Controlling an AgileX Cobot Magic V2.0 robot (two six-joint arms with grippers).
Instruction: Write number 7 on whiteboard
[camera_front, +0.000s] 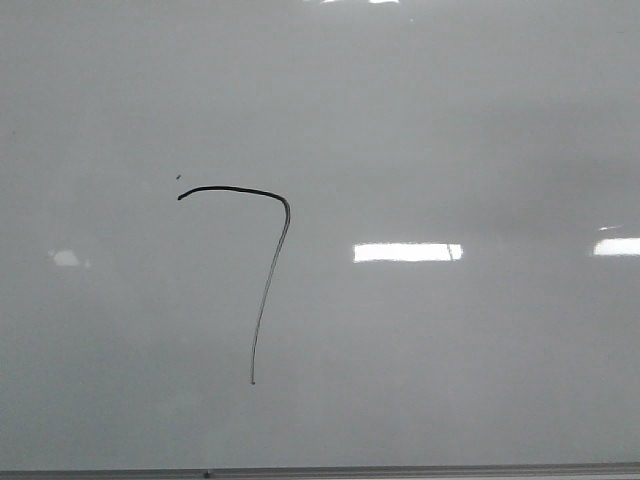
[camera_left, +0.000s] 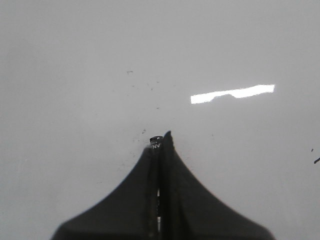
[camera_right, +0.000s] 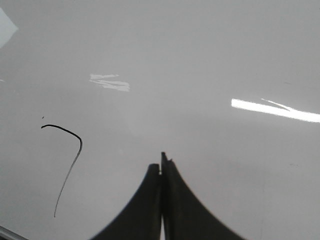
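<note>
**A 7 is sitting on the whiteboard**

In the front view, the whiteboard (camera_front: 450, 120) is filling the whole picture. The number 7 (camera_front: 270, 260) is sitting left of the middle, with a dark top bar and a fainter long line going down. A tiny black speck (camera_front: 179, 178) is sitting just above its top left end. Bright light patches are shining on the board.

In the left wrist view, the left claw (camera_left: 160, 142) is pinching shut on a small dark marker (camera_left: 155, 141) whose end is peeking out at the tips.

In the right wrist view, the right claw (camera_right: 161, 165) is squeezing fully shut, holding nothing. The 7 is showing well apart from it.
</note>
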